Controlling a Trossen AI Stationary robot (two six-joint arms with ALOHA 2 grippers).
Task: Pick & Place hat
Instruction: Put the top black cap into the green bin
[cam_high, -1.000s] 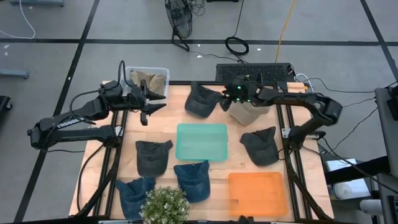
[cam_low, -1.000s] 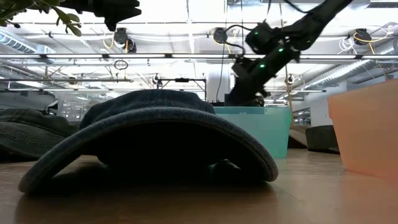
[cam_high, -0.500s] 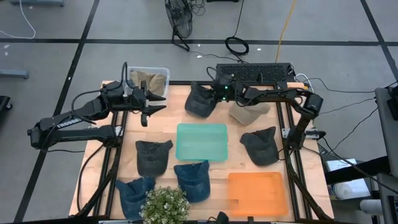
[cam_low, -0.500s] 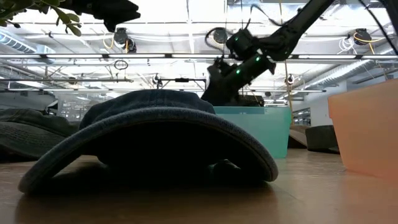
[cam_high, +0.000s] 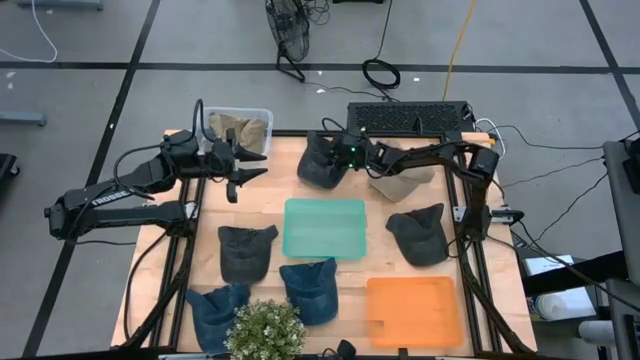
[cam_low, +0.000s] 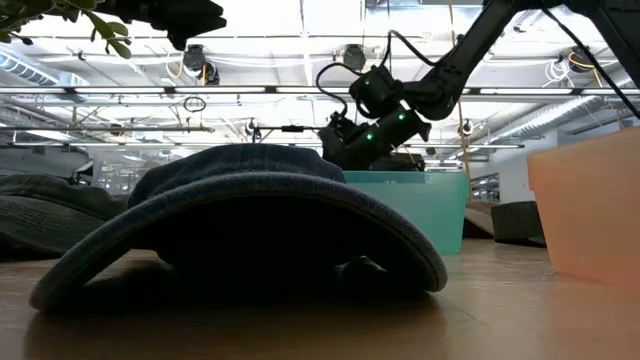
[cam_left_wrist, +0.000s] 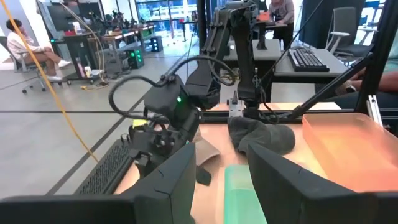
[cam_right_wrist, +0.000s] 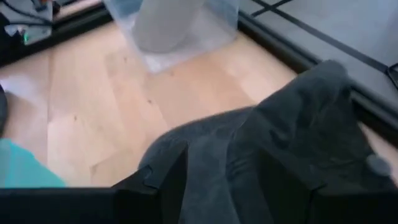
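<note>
My right end effector (cam_high: 335, 158) hangs just over the dark cap (cam_high: 320, 163) at the back of the bench (cam_high: 290, 170), fingers spread apart with nothing between them, and from my wrist camera the grey fabric (cam_right_wrist: 280, 149) fills the space directly beneath and ahead of those fingers (cam_right_wrist: 165, 180). I cannot tell whether the tips touch the cloth. Just beyond the cap, farther out from my right end effector, stands the clear bin (cam_high: 240, 125) with something tan inside. Behind my right end effector, back along the arm, lies a beige cap (cam_high: 400, 182), and beyond that another dark cap (cam_high: 420, 233). To the side, toward the bench's middle, sits the teal tray (cam_high: 324, 228); the orange tray (cam_high: 412, 312) is well apart, at the front. My left end effector (cam_high: 240, 172) waits in the air near the clear bin, fingers partly spread and empty, pointing across at the right arm. Three more caps lie well away at the front: a dark one (cam_high: 245, 250) and two blue denim ones (cam_high: 310, 290) (cam_high: 212, 310), next to a leafy plant (cam_high: 265, 330).
</note>
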